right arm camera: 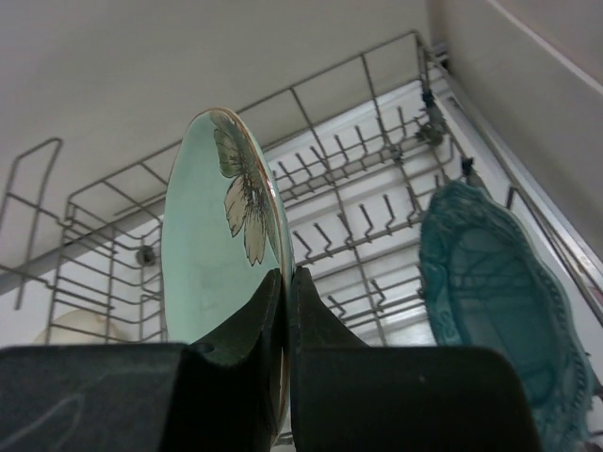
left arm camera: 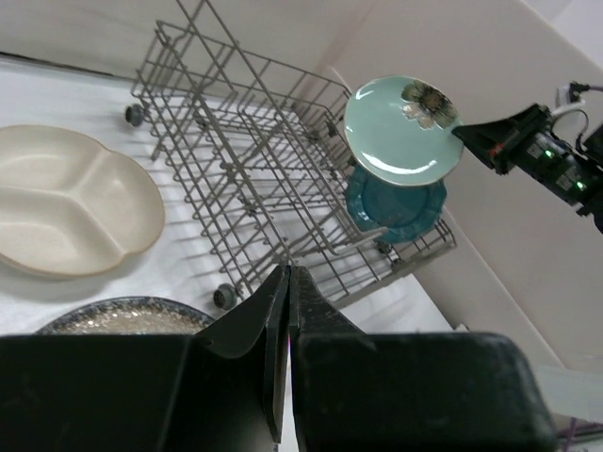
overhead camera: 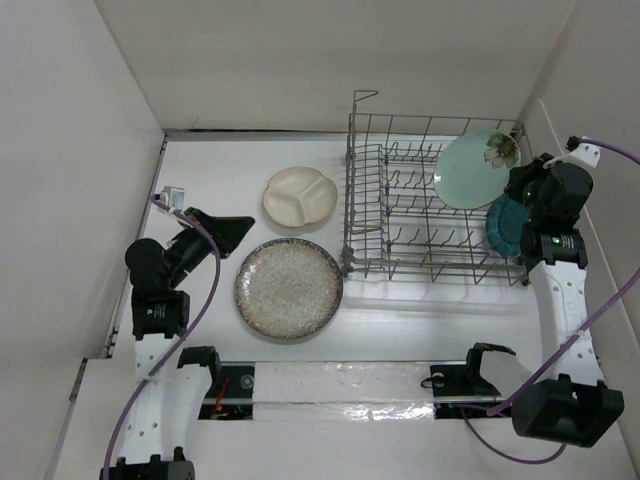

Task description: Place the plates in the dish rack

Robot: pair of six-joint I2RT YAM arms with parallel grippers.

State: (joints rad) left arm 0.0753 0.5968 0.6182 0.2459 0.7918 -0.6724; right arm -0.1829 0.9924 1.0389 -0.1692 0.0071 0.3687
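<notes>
The mint plate (right arm camera: 212,245) hung over the dish rack (overhead camera: 400,210).
Its rim was pinched in the right gripper (right arm camera: 285,282), with the teal plate (right arm camera: 490,292) upright just below that gripper; the left gripper (left arm camera: 285,282), pressed together and empty, hovered near the speckled plate (overhead camera: 288,288).

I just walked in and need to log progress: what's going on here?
The right tool grips the mint green plate by its rim, face up above the dish rack. The teal plate already stands in the rack. The cream divided plate and speckled plate lie on the table, beside the shut, empty left tool.
</notes>
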